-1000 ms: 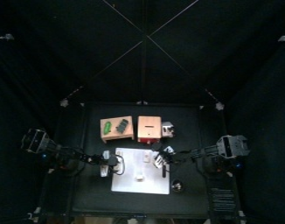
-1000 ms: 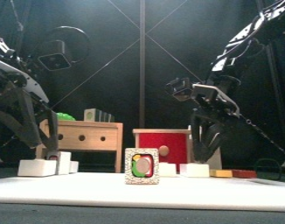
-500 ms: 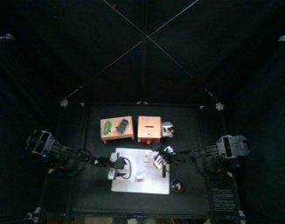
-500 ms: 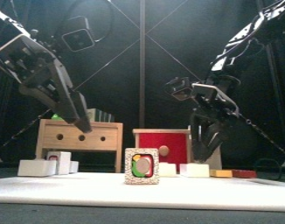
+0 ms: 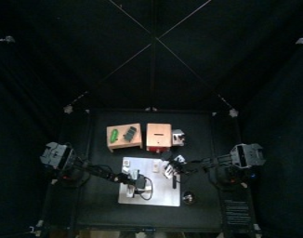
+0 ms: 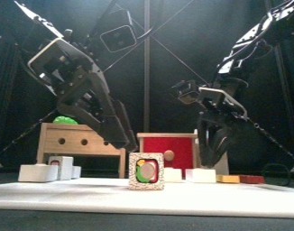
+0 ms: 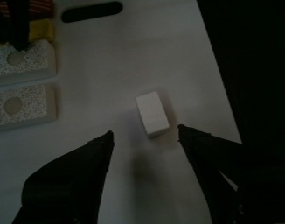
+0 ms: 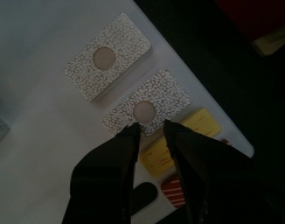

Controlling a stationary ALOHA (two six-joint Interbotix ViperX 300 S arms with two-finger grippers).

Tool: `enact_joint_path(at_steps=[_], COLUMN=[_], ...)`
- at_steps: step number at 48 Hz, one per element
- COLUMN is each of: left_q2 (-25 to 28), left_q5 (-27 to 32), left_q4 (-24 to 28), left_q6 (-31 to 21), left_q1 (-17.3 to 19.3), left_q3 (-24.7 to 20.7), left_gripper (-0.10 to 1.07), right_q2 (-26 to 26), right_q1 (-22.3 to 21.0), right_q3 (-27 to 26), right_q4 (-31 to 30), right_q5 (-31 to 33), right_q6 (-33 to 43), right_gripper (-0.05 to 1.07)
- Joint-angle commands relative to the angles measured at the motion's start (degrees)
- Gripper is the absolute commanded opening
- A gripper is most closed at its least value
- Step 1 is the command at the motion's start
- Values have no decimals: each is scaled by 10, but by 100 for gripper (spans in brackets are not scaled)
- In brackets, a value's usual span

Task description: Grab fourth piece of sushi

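Observation:
A sushi piece (image 6: 146, 171) stands on edge near the front middle of the white mat (image 6: 234, 200). In the left wrist view it is a small white block (image 7: 151, 114). My left gripper (image 7: 145, 133) is open, above and just short of it, with a jaw to either side. In the front view the left arm (image 6: 96, 90) leans in over the piece. Two more rice pieces (image 7: 19, 83) lie side by side on the mat. My right gripper (image 8: 152, 125) hangs with its jaws narrowly apart over two speckled pieces (image 8: 145, 107), holding nothing.
A wooden box (image 6: 83, 144) and a red box (image 6: 174, 149) stand at the back of the table. White pieces (image 6: 47, 170) sit at the mat's left. Yellow and red pieces (image 8: 190, 149) lie by the right gripper.
My left arm has swung from the left side of the mat toward the middle and now hangs over the upright piece. The right arm has not moved.

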Motion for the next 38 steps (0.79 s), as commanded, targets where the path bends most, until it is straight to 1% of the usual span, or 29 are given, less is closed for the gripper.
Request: enact_joint_path(at_steps=[1, 13, 19, 38], left_q2=[10, 40, 51, 50], left_q5=[-4, -12, -23, -24], left_q4=[1, -3, -1, 0], left_q6=[-1, -1, -1, -1], left_q1=[-2, -2, -2, -2], left_q3=[-28, -54, -58, -54], left_gripper=[94, 93, 91, 72], right_q2=[-9, -7, -7, -7], right_q1=[1, 3, 3, 3], right_q3=[-11, -9, -8, -8], right_q4=[-2, -1, -3, -4], right_q5=[-1, 0, 0, 0], right_q6=[-1, -2, -2, -2], right_gripper=[70, 70, 70, 70])
